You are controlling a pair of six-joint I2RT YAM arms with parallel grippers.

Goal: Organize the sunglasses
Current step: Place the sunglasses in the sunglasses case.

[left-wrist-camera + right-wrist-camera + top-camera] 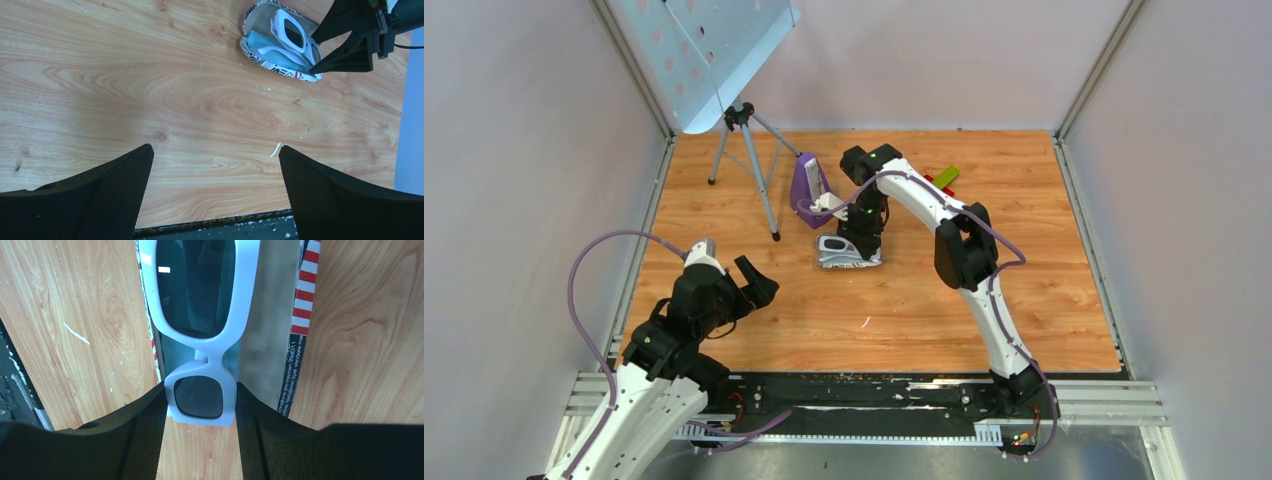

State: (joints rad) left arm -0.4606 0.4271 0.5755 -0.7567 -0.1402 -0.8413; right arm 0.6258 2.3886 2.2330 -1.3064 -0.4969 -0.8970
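While the right claw (200, 389) clamps one lens end of the sunglasses (216, 351), a finger (145, 425) pressed to each side of the white frame, the other dark lens runs straight out ahead of it. That lens lies over the blue cloth in the open case (267, 355), whose printed rim shows on both sides of the frame. From the left wrist view the glasses sit tilted in the mouth of the case, with the light blue cloth (260, 42) inside it partly under them (whether the frame rests on the case or hangs just above it, I cannot tell). The case lies on the wood table (125, 75) directly under the right claw. The left claw (215, 150) hangs over bare wood with its jaws spread wide and nothing between them; the case and glasses are well ahead of it and off to its right.
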